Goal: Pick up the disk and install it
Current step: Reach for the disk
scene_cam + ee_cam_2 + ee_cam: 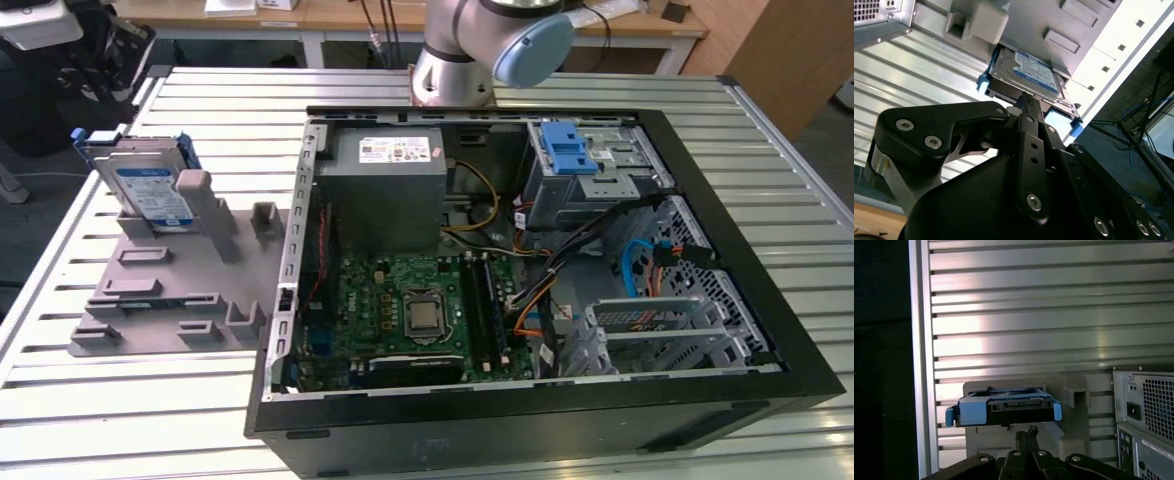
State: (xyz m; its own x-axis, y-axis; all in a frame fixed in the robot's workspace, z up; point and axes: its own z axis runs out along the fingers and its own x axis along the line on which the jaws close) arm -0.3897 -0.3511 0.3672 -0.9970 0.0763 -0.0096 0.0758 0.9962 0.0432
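Nearest, along the surface's [200, 100] near edge, the black computer case [534, 420] lies on its side with the panel off. That looks deliberate, since it leaves the inside reachable from above. Inside it the green motherboard [414, 310] sits nearer. Beyond that are a grey metal box [387, 190] with a small white sticker and a perforated silver cage [567, 150] with a blue plastic latch. The cage looks like the bay the drive is meant for.

Beside the case, toward the edge of the surface at the exterior view's left, lies a grey moulded fixture [160, 290] with posts and slots. At its far end, near the surface's far corner on that side, the disk [147, 190] stands on edge, tilted against a post. This propping seems meant to leave its upper edge and blue side rails free for a grasp. Its label is white and blue, but the print cannot be made out.

In the first wrist view the gripper [1029, 430] points at the disk's narrow edge and is apart from it, not touching. The jaws look closed together, with nothing between them. The disk has not been picked up.

At the far edge stands the arm's [467, 50] base.
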